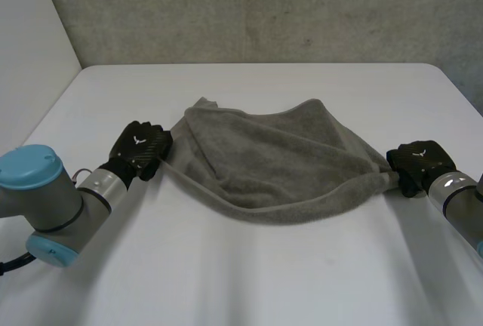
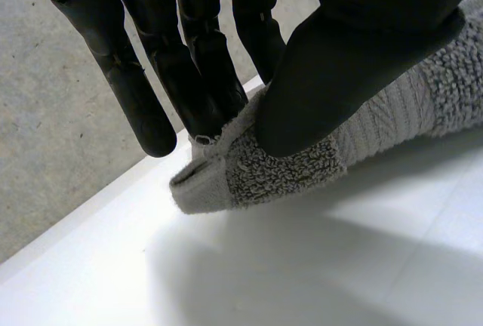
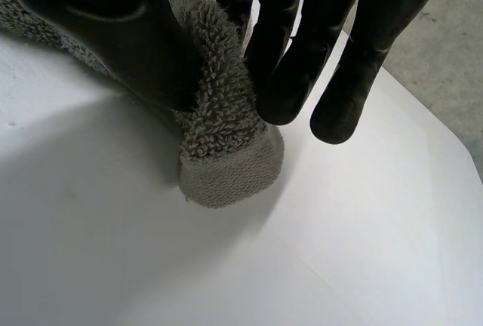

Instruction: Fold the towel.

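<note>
A grey towel [image 1: 272, 164] lies bunched across the middle of the white table [image 1: 249, 273], its near edge stretched between both hands. My left hand [image 1: 139, 149] is at the towel's left corner. In the left wrist view the thumb [image 2: 355, 62] presses that corner [image 2: 249, 175] against the fingers [image 2: 204, 62], so the hand is shut on it. My right hand [image 1: 419, 164] is at the towel's right corner. In the right wrist view its thumb [image 3: 121, 32] and fingers [image 3: 294, 47] pinch the corner [image 3: 226, 160] just above the table.
The table's far edge [image 1: 256, 64] runs below a grey concrete wall [image 1: 264, 9]. A pale wall [image 1: 30, 47] stands at the left. Bare tabletop stretches in front of the towel and to both sides.
</note>
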